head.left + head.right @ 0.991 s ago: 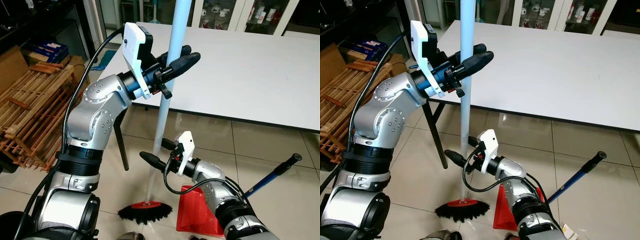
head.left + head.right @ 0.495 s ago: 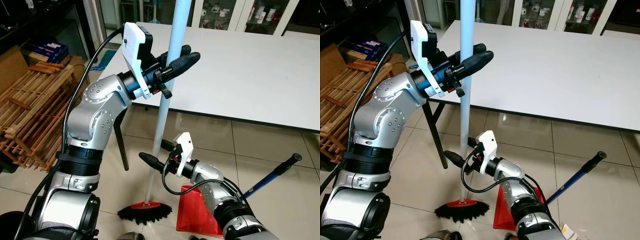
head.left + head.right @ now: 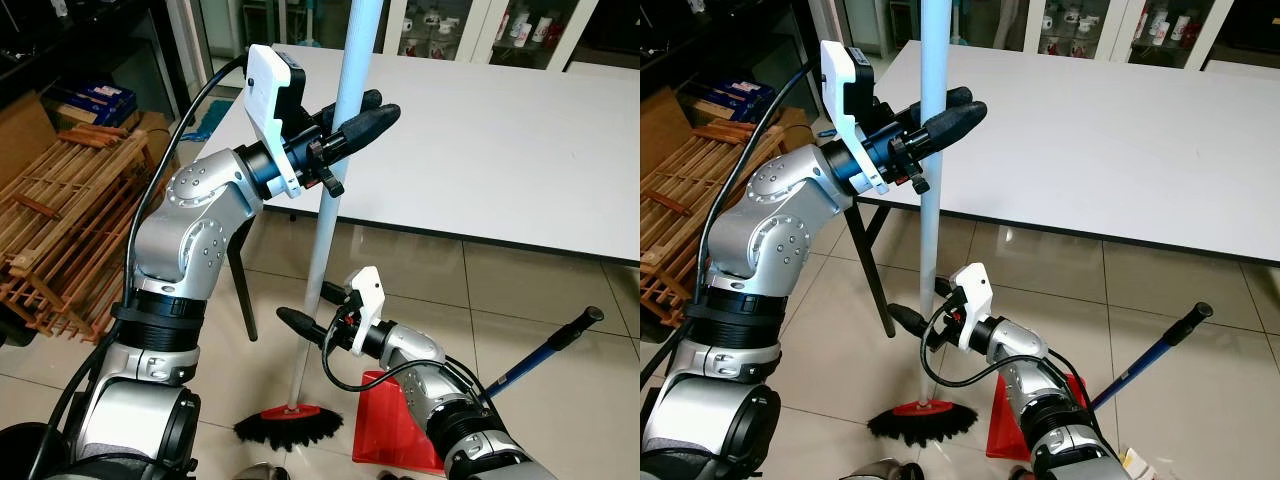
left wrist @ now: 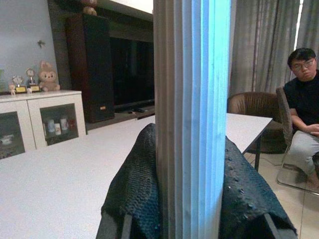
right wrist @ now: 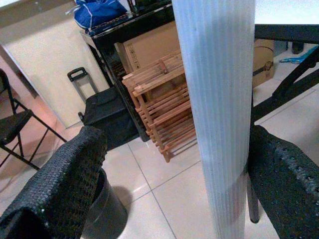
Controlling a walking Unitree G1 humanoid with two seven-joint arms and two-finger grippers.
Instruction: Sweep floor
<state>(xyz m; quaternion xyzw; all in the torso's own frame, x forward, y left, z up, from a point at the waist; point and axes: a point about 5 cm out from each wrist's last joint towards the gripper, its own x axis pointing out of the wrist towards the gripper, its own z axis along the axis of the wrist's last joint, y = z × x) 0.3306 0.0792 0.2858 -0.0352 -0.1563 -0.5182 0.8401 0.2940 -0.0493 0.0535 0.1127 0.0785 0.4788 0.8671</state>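
Note:
The broom stands nearly upright, its pale blue pole (image 3: 322, 250) rising from a red-capped black bristle head (image 3: 288, 428) on the tiled floor. My left gripper (image 3: 375, 108) is shut on the pole up high, above table height; the left wrist view has the pole (image 4: 192, 119) pinched between both fingers (image 4: 134, 194). My right gripper (image 3: 305, 305) sits lower on the pole, well above the bristles. It is open around the pole (image 5: 219, 99), which rests against one finger (image 5: 284, 179), with a gap to the other.
A red dustpan (image 3: 390, 420) with a long blue-black handle (image 3: 545, 345) lies right of the bristles. A white table (image 3: 480, 140) stands behind the broom, its dark leg (image 3: 240, 280) beside the pole. A wooden rack (image 3: 60, 230) leans at left. A person (image 4: 304, 124) sits beyond the table.
My right gripper has slipped slightly down and left along the pole, and the bristle head has edged a little left. The left gripper holds the same spot.

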